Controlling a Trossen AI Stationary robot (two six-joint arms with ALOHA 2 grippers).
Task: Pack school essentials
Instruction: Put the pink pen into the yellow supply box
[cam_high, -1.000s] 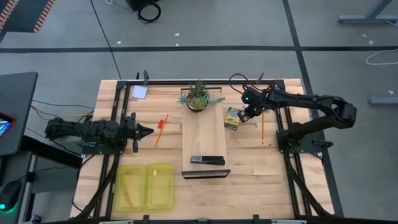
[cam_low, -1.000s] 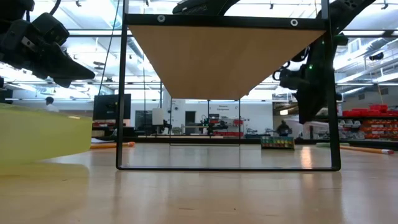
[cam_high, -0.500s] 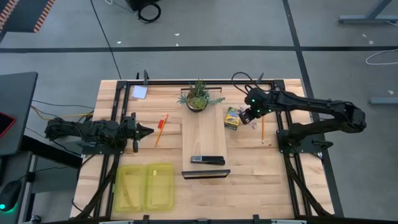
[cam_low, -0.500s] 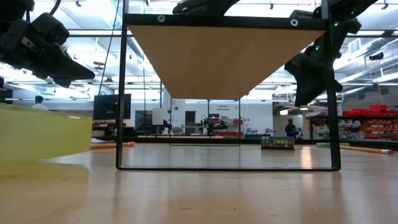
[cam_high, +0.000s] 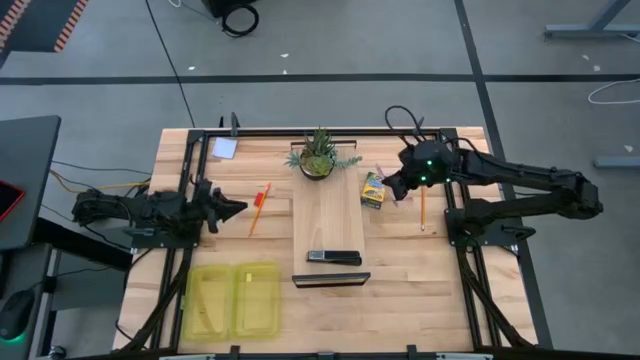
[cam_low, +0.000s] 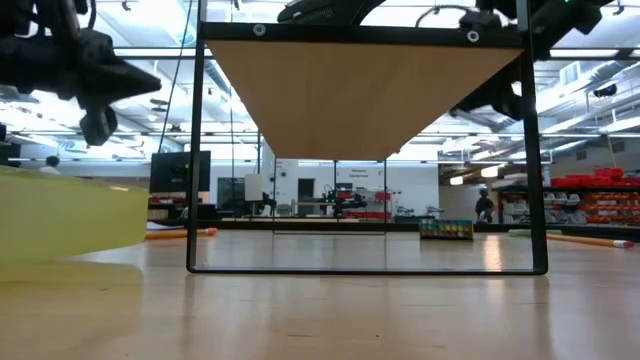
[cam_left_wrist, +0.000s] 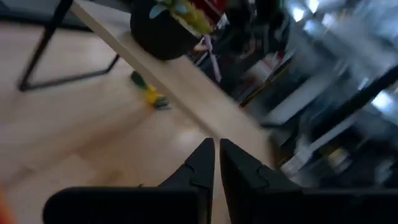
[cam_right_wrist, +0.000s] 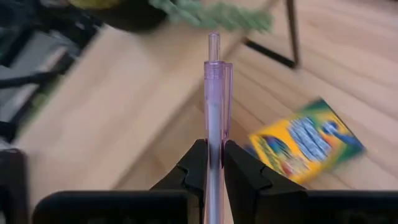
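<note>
My right gripper (cam_right_wrist: 212, 163) pinches a thin see-through purple plastic pen (cam_right_wrist: 213, 99) between its jaws, above the yellow-green cardboard crayon box (cam_high: 373, 190) at two o'clock. My left gripper (cam_high: 237, 208), at nine o'clock, is clenched on nothing.

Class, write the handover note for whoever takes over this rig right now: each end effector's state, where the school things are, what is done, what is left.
Right end effector: shut on a clear purple pen, raised above the crayon box, near the plant.
Left end effector: shut, empty, raised at the table's left side.
Things: orange pencil lies left of the wooden board; pencil lies right of the crayon box; note pad at the far left corner.
Done: purple pen picked up. The yellow container near the front left appears to hold nothing yet.
Left: carry the pen to the container, then pack the rest.
</note>
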